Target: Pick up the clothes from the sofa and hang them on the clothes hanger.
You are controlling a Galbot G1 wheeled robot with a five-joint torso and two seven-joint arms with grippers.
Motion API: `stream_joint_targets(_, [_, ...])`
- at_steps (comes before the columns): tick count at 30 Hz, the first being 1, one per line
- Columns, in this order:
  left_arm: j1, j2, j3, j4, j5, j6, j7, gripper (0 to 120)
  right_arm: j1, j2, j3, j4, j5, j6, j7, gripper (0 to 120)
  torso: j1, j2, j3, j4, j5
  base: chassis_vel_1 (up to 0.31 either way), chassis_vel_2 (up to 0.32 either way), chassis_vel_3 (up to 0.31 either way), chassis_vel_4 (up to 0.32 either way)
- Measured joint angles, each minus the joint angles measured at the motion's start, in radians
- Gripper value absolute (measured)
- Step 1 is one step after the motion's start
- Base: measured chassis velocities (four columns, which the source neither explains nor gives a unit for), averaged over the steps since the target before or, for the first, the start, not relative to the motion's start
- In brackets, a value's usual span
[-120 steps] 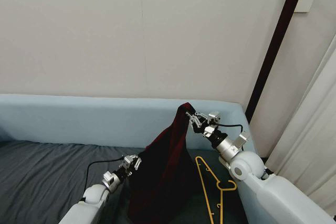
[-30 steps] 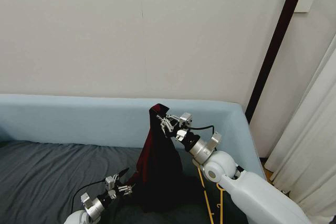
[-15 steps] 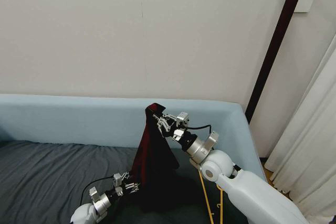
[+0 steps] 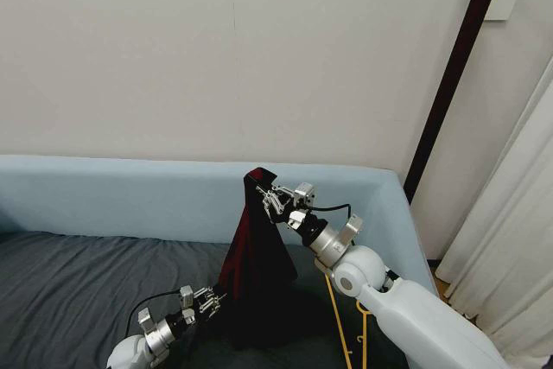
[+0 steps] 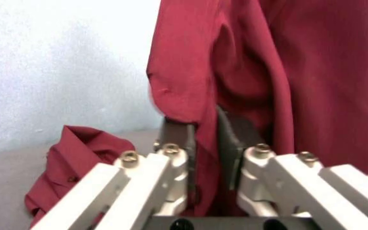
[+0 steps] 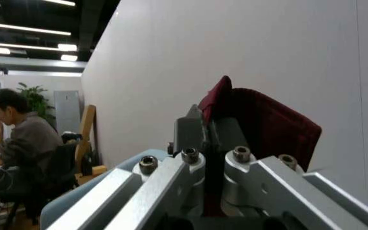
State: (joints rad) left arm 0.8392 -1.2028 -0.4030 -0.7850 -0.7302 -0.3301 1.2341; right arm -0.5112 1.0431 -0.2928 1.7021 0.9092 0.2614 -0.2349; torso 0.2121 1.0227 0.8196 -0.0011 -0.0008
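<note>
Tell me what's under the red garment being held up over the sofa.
The dark grey sofa seat, where the red garment has its loose end lying bunched. The right gripper pinches its top, the left gripper its lower edge. The seat directly behind the cloth is covered.

Soft, even indoor light lies on the plain pale wall [image 4: 259,41]. The dark red cloth garment [image 4: 259,274] is shadowed in its folds. Far off, long ceiling strip lamps [image 6: 27,31] shine bright.

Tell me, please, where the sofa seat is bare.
Bare: the grey seat left of the red garment, up to the blue backrest. Crowded: right of it, the yellow hanger under the arm of the right gripper; the left gripper at its hem.
</note>
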Motion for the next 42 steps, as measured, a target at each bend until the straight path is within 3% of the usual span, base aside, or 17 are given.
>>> stream_joint_targets(4, [0.010,0.007,-0.011,-0.022,-0.011,0.003,0.008,0,-0.004,-0.002,0.002,-0.006,-0.001,0.000,0.001,0,0.000,0.000,0.000,-0.0001,0.0000,0.000,0.000,0.000,0.000])
stream_joint_targets(12, [0.038,0.018,-0.030,-0.078,-0.032,0.010,0.017,0,-0.010,-0.006,0.003,-0.016,-0.007,0.000,0.000,0,0.000,0.000,0.000,-0.0001,0.0000,0.000,0.000,0.000,0.000])
stream_joint_targets(18, [0.081,0.052,-0.047,-0.230,-0.123,-0.028,-0.081,0,-0.014,-0.013,0.024,-0.017,-0.023,0.002,0.059,0,0.000,0.000,0.000,0.0000,0.0000,0.000,0.000,0.000,0.000])
stream_joint_targets(20, [0.085,0.101,-0.060,-0.333,-0.174,-0.047,-0.142,0,-0.001,-0.032,0.040,-0.008,-0.011,0.002,0.061,0,0.000,0.000,0.000,-0.0004,-0.0006,0.000,0.000,0.000,0.000])
stream_joint_targets(21, [0.085,0.101,-0.060,-0.333,-0.174,-0.047,-0.142,0,-0.001,-0.032,0.040,-0.008,-0.011,0.002,0.061,0,0.000,0.000,0.000,-0.0004,-0.0006,0.000,0.000,0.000,0.000])
stream_joint_targets(24, [0.080,0.209,-0.073,-0.491,-0.272,-0.050,-0.246,0,0.026,-0.064,0.049,0.010,0.010,-0.004,0.061,0,0.000,0.000,0.000,0.0000,-0.0005,0.000,0.000,0.000,0.000])
stream_joint_targets(25, [0.080,0.209,-0.073,-0.491,-0.272,-0.050,-0.246,0,0.026,-0.064,0.049,0.010,0.010,-0.004,0.061,0,0.000,0.000,0.000,0.0000,-0.0005,0.000,0.000,0.000,0.000])
stream_joint_targets(29, [0.040,0.354,-0.101,-0.679,-0.370,-0.036,-0.376,0,0.080,-0.083,0.081,0.022,0.036,-0.016,0.074,0,0.000,0.000,0.000,-0.0001,0.0001,0.000,0.000,0.000,0.000])
stream_joint_targets(30, [0.040,0.354,-0.101,-0.679,-0.370,-0.036,-0.376,0,0.080,-0.083,0.081,0.022,0.036,-0.016,0.074,0,0.000,0.000,0.000,-0.0001,0.0001,0.000,0.000,0.000,0.000])
stream_joint_targets(34, [-0.003,0.477,-0.119,-0.822,-0.416,-0.014,-0.501,0,0.174,-0.104,0.103,0.067,0.083,-0.030,0.092,0,0.000,0.000,0.000,-0.0002,-0.0001,0.000,0.000,0.000,0.000])
stream_joint_targets(42, [-0.069,0.622,-0.188,-0.933,-0.412,0.054,-0.661,0,0.311,-0.141,0.137,0.155,0.102,-0.091,0.149,0,0.000,0.000,0.000,0.0003,0.0000,0.000,0.000,0.000,0.000])
